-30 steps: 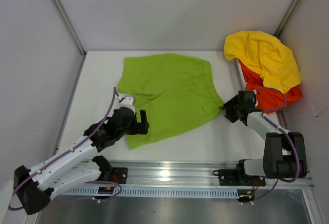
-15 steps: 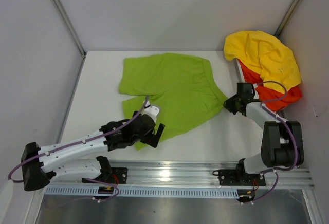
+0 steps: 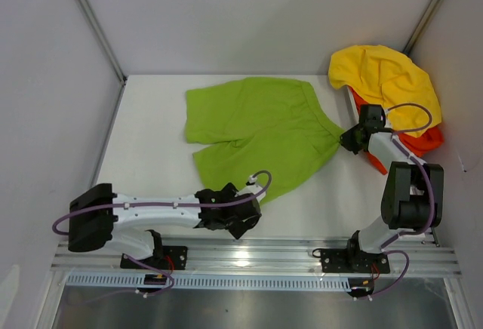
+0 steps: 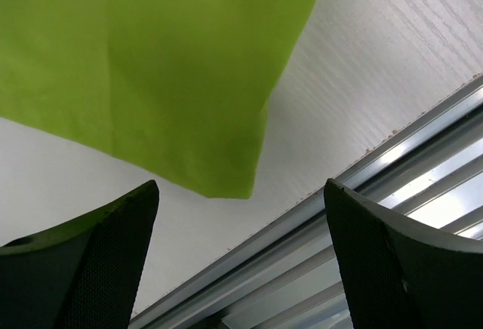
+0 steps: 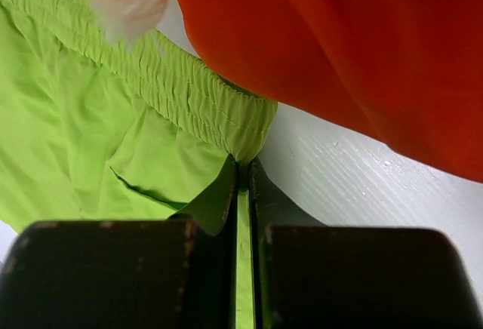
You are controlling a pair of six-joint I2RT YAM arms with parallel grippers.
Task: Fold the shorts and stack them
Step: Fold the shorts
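Right gripper [image 5: 243, 184] pinching lime-green shorts [image 3: 256, 129] waistband (left gripper [image 4: 241, 212] agape).

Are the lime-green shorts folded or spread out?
Spread out: the lime-green shorts lie open on the table, both legs showing, no fold.

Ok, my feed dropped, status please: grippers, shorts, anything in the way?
Right gripper shut on the lime-green shorts at the waistband corner. Left gripper open by the near hem corner, nothing held. Orange-red shorts under yellow cloth, close beside the grip.
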